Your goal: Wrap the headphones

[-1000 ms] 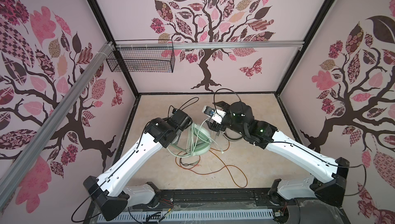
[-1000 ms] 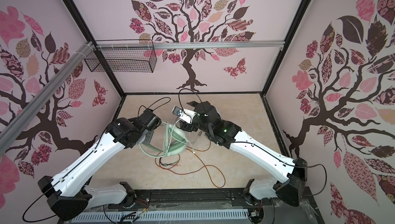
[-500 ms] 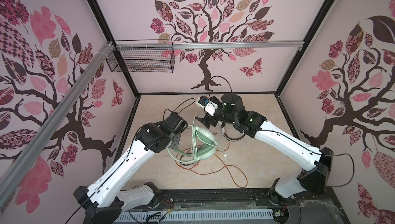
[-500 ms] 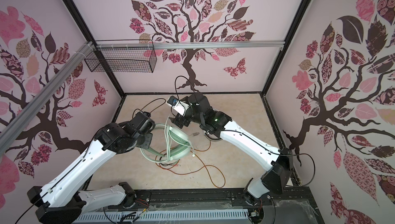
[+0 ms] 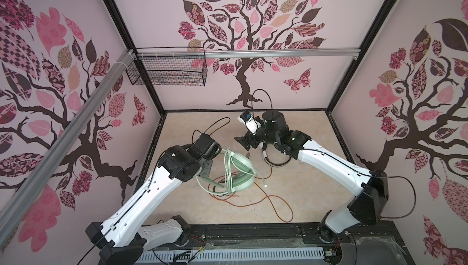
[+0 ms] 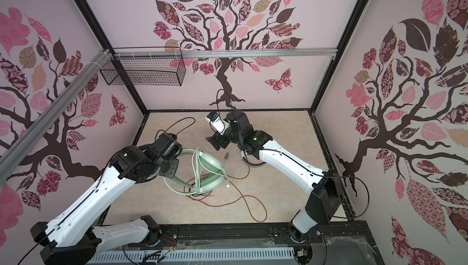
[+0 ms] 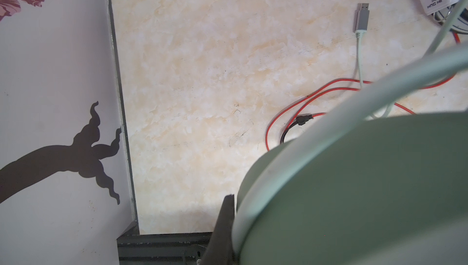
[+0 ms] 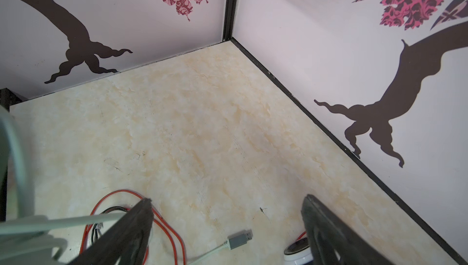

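Since a sec ago the left arm has pulled back twd the front-left, taking the mint-green headset (image 5: 240,174) along, and the right arm's wrist has swung off twd the back wall. The left gripper (image 5: 207,168) is clamped tight on that headset's smooth, rounded plastic band. In the left wrist view only one black finger (image 7: 222,225) shows, pressed right against the matte green shell, so can't see the other one. The headset is held up above mid-table, tipped up on edge, w/ the pale green cable (image 5: 229,165) looped several times over its round cup. That cable ends in a gray metal USB plug (image 7: 362,18) lying flat on the tabletop (image 5: 304,200), which is glossy beige w/ a marbled pattern. The right gripper (image 8: 228,199) hangs wide apart w/ nothing btwn its dark wedge-shaped fingers, above bare table just behind the mint cup. The white-and-black headset (image 5: 276,163) lies flat under the right forearm, thin black band curved like a hoop. Its orange-red cable (image 5: 276,201) is thin and braided-looking. It snakes in loose curls under the mint headset and out twd the front edge, unwrapped. A black wire basket (image 5: 167,71) hangs on the alu rail at back left.
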You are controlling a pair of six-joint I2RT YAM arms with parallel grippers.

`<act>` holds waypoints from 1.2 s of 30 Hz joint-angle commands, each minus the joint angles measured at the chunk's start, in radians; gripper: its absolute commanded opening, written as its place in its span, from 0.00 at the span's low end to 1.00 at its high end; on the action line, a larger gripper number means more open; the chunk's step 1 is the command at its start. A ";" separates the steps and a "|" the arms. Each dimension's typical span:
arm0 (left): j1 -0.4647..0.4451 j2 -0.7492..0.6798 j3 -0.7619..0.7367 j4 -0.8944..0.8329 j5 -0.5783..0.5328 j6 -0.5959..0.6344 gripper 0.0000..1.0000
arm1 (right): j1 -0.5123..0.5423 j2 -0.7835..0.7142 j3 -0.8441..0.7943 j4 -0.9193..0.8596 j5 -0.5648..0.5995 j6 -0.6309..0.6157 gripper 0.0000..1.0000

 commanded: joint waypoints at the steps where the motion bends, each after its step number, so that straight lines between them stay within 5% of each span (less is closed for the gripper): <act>1: -0.002 -0.011 0.084 0.007 -0.013 -0.016 0.00 | -0.009 -0.057 -0.082 0.032 -0.009 0.061 0.95; 19: -0.002 -0.034 0.207 -0.054 0.031 -0.033 0.00 | -0.042 -0.438 -0.738 0.388 -0.287 0.581 0.95; 36: -0.003 -0.117 0.075 0.031 0.085 -0.025 0.00 | -0.040 -0.460 -0.849 0.492 -0.351 0.656 0.95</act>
